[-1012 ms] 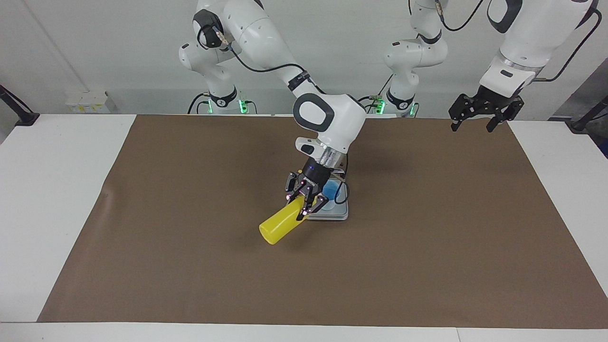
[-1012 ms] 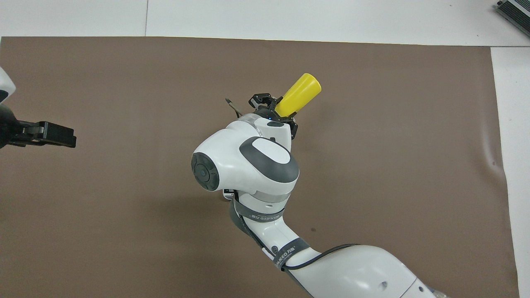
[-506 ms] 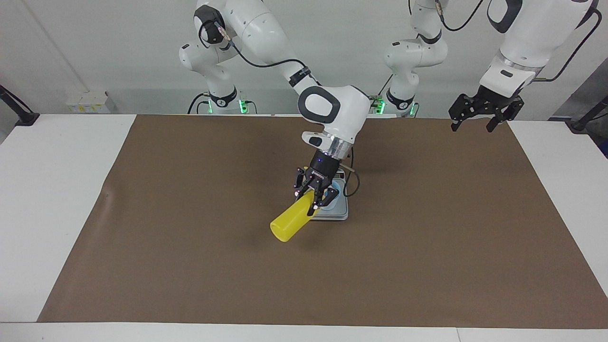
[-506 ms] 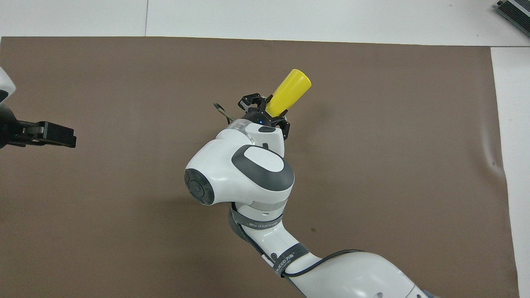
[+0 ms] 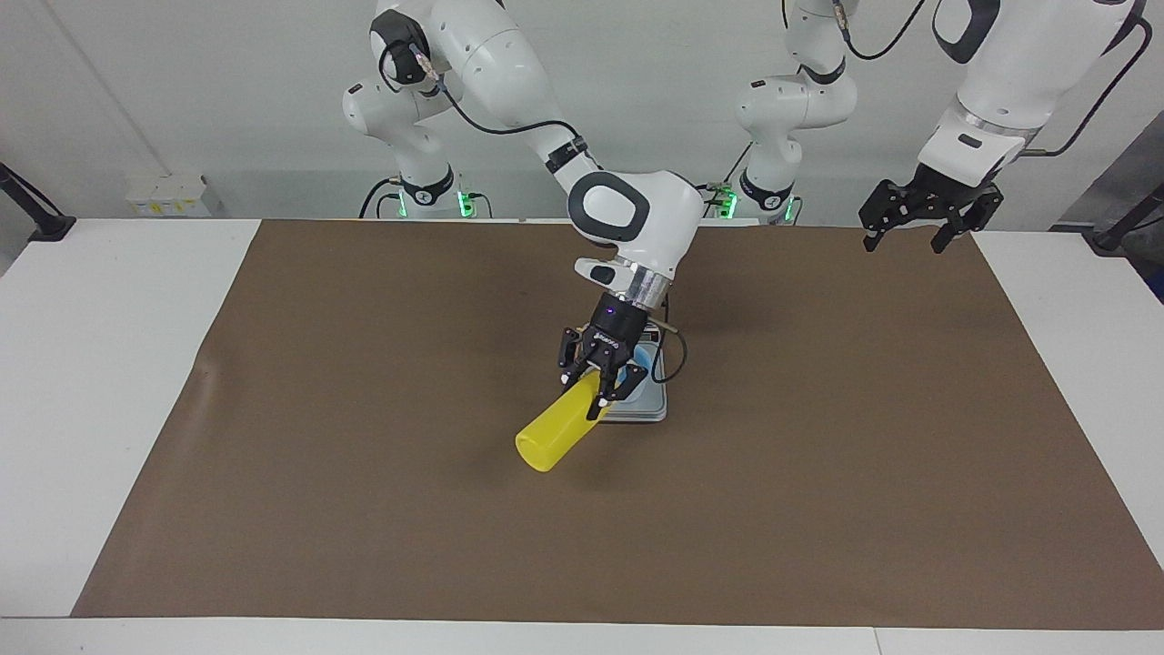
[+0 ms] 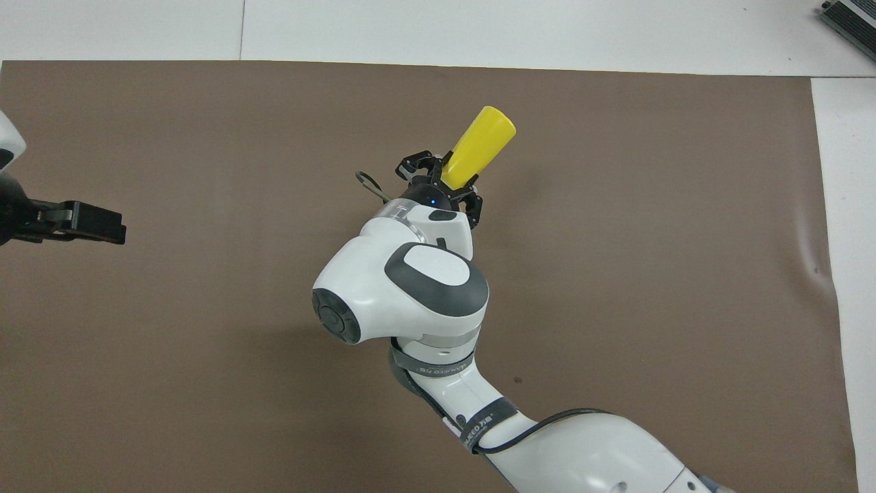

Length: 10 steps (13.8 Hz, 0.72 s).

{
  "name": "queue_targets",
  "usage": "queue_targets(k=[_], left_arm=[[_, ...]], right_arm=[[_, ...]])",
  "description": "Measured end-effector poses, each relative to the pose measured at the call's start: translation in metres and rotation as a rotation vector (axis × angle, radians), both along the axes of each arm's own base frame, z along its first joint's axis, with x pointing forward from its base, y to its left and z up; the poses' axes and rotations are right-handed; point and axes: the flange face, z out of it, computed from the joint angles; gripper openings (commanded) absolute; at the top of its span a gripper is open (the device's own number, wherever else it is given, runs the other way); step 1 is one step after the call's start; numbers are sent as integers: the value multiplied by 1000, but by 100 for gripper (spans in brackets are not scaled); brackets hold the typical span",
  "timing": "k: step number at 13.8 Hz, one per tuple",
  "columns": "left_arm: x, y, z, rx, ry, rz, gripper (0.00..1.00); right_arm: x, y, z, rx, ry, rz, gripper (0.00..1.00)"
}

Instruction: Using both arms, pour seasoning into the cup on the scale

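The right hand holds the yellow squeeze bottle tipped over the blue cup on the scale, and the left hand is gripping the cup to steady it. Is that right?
Not quite. The left hand grips nothing: the facing view shows it waiting in the air at the left arm's end of the table, apart from the cup. The rest stands: the right hand holds the yellow bottle tipped over the cup on the scale.

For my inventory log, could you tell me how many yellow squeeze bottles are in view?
1. The seasoning bottle is tilted in the right gripper, over the cup on the scale.
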Motion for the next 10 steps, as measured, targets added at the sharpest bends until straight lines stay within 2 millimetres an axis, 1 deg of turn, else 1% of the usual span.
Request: queue_targets(k=[2,4,5,7,9,10], left_arm=[[0,0,0,0,0,0,100],[0,0,0,0,0,0,100],[0,0,0,0,0,0,100],[0,0,0,0,0,0,100],[0,0,0,0,0,0,100],[0,0,0,0,0,0,100]], right_arm=[[3,-3,4,9,-8,-11,0],[13,-19,12,39,-13,-56,0],[22,-35,22,76,-8,-95,0],[40,-71,49,179,1,-182,0],[53,-109,76,287,20,-277,0],[57,-124,84,342,38,-323,0]])
